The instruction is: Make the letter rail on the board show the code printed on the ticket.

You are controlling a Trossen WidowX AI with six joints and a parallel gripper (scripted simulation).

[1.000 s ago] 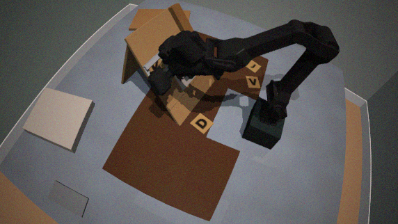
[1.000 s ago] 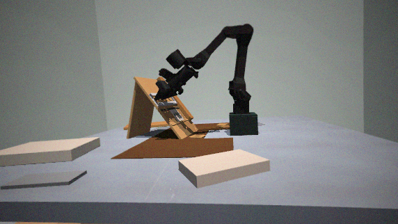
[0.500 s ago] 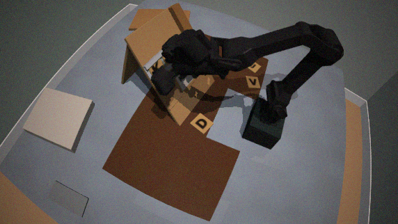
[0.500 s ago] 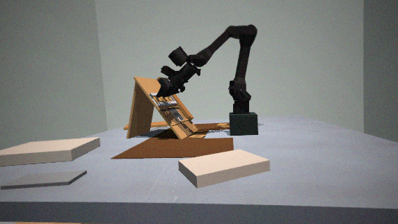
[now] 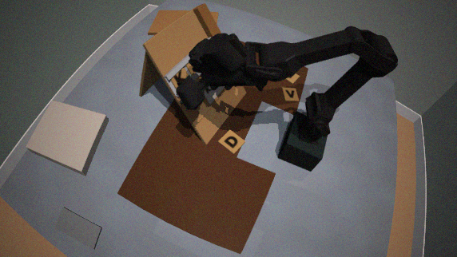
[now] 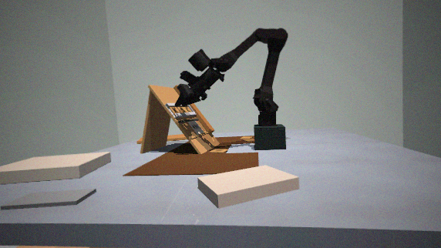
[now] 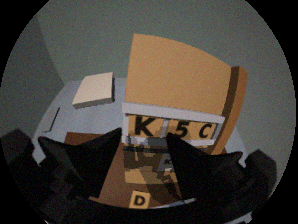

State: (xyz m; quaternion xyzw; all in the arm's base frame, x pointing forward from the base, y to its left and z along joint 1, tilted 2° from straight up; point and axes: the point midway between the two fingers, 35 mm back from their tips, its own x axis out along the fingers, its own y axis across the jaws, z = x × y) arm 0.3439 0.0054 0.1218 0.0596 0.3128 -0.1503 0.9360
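Note:
The sloping board (image 5: 176,44) (image 7: 175,70) carries the pale letter rail (image 5: 177,69) (image 7: 172,111). In the wrist view the rail holds a K tile (image 7: 143,126) at the left, then a narrow gap, then a 5 tile (image 7: 181,130) and a C tile (image 7: 205,131). My gripper (image 7: 144,133) is open, its fingertips at either side of the K tile's lower part, gripping nothing. The grey ticket (image 7: 166,162) below the rail is shadowed and its code unreadable. A D tile (image 5: 232,141) (image 7: 140,200) lies below the board. A V tile (image 5: 291,94) and a partly hidden tile (image 5: 293,78) lie near the arm base.
A brown mat (image 5: 192,183) lies under and before the board. A pale block (image 5: 68,136) (image 6: 54,163) (image 7: 95,89) and a thin grey plate (image 5: 80,227) (image 6: 50,198) lie left. Another pale block (image 6: 247,182) shows in the exterior view. A raised strip (image 7: 232,107) edges the board's right side.

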